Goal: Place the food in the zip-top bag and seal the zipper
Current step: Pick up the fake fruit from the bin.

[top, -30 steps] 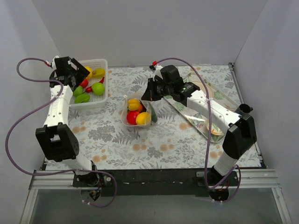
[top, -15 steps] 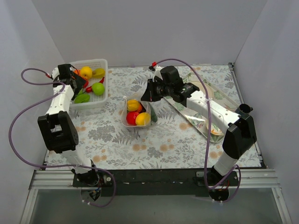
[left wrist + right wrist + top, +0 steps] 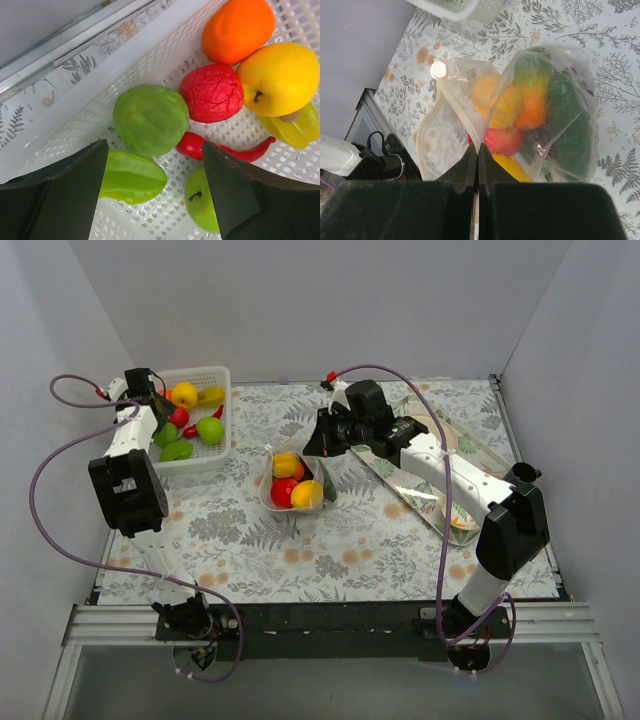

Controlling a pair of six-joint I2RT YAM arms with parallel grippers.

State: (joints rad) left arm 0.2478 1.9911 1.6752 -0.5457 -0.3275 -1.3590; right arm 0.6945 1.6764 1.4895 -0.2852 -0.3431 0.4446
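Lowered at a tilt, left end effector (image 3: pixel 155 150) gapes above basket (image 3: pixel 100 75); right end effector (image 3: pixel 477 152) clamps zipper (image 3: pixel 457 112).

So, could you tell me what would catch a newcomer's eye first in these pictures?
The clear zip-top bag mid-table, crammed with bright food, is pinched at its zipper by the shut right pincer. Next comes the white basket at the far left, full of colourful fruit, with the open left pincer hovering above it.
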